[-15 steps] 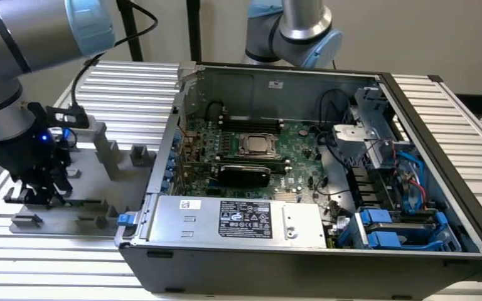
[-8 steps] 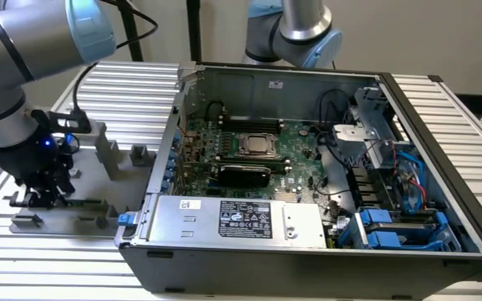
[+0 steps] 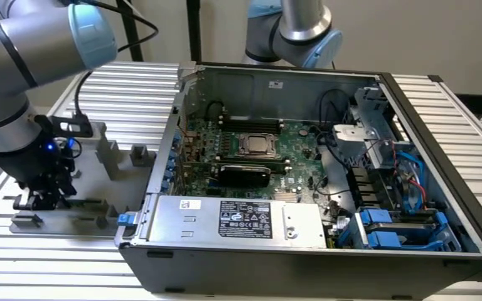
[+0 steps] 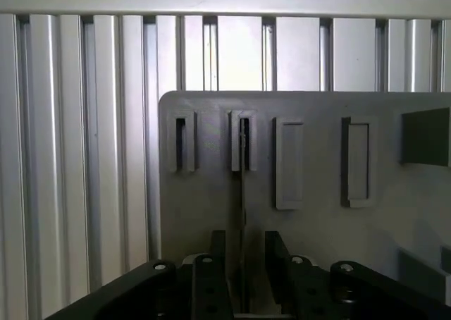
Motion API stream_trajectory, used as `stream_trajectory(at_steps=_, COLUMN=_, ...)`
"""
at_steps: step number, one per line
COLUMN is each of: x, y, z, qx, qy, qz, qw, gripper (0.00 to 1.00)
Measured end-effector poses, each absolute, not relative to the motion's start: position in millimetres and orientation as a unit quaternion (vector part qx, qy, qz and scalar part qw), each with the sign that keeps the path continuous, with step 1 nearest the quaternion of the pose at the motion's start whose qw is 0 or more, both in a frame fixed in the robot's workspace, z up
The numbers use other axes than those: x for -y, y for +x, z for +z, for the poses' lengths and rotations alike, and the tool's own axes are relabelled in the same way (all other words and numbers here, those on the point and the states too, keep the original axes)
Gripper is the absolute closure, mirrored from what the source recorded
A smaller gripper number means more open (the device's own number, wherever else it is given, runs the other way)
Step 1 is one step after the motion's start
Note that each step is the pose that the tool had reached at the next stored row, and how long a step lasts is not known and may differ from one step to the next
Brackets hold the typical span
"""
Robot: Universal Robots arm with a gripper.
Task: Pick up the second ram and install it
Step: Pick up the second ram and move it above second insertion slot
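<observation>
The second ram [image 4: 242, 193] is seen edge-on as a thin dark strip standing in a slotted holder of the grey fixture plate [image 4: 211, 207]. My gripper [image 4: 243, 263] straddles it, open, with one black finger [image 4: 217, 253] on each side and a gap to the stick on both sides. In the exterior view, my gripper [image 3: 44, 195] is lowered onto the fixture plate [image 3: 90, 210] at the exterior view's left, outside the open computer case [image 3: 308, 251]. The motherboard [image 3: 300, 157] lies in the case with long black slots [image 3: 250, 125] beside the CPU socket [image 3: 260, 145].
Grey fixture blocks [image 3: 107, 150] stand on the plate near my arm. A second robot arm [image 3: 295, 31] stands behind the case. The power supply [image 3: 233, 219], cables and blue drive bays [image 3: 391, 229] crowd the case's near and right sides. Ribbed aluminium table [image 3: 123, 94] surrounds everything.
</observation>
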State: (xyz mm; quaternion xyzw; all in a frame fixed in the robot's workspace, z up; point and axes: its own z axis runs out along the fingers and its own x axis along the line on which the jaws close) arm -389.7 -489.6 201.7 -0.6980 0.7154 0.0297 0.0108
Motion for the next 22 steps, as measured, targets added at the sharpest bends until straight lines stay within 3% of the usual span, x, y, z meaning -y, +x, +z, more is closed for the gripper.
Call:
stream_trajectory(at_steps=1, x=489.6, y=-389.7, z=201.0, qx=-0.715, qy=-0.698, qz=0.030, qw=0.011, gripper=1.00)
stream_trajectory(at_steps=18, x=489.6, y=-389.6, z=197.2, qx=-0.715, qy=-0.698, qz=0.029, qw=0.011, gripper=1.00)
stream_trajectory(at_steps=22, x=489.6, y=-389.6, z=197.2, qx=-0.716, qy=-0.698, qz=0.023, qw=0.004, gripper=1.00)
